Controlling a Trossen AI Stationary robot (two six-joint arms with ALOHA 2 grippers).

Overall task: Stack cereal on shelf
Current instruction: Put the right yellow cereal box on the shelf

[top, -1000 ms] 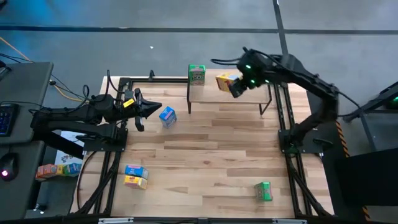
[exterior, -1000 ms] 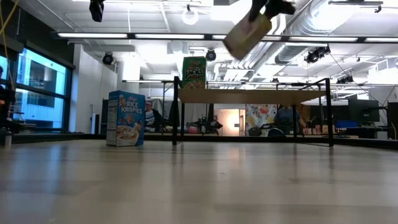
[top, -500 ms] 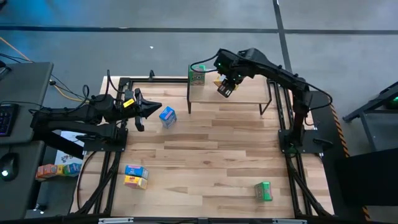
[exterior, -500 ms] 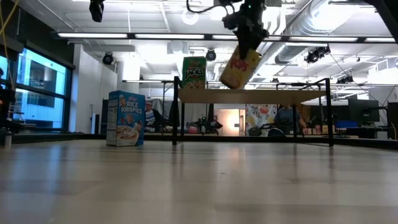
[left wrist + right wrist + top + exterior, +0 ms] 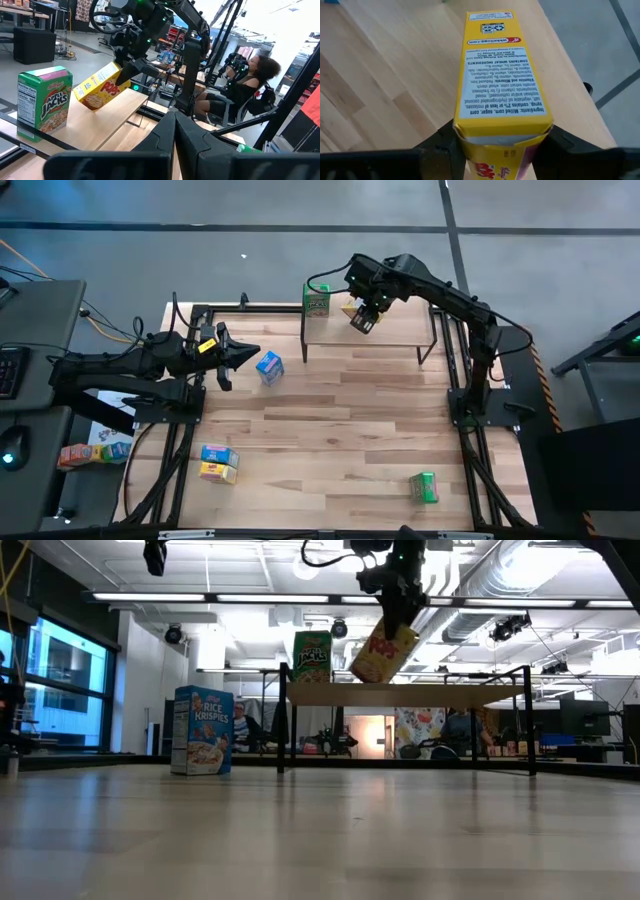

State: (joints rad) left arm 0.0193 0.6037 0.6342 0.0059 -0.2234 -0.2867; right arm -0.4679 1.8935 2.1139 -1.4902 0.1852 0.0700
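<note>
While gripped tilted by the right gripper (image 5: 392, 618) at upper centre, yellow Corn Pops box (image 5: 383, 652) hangs above the shelf (image 5: 405, 694) beside the Apple Jacks box (image 5: 312, 656), presumably for setting upright; left gripper (image 5: 243, 353) parked closed mid-left.

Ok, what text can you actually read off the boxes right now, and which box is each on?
"Apple Jacks": green box upright on the shelf.
"Pops": yellow box, tilted, held over the shelf by the right end effector.
"Ingredients: Milled corn, sugar...": its side panel, right wrist view; finer lines too small to read.
"Rice Krispies": blue box on the table.
Other boxes: unreadable.
</note>
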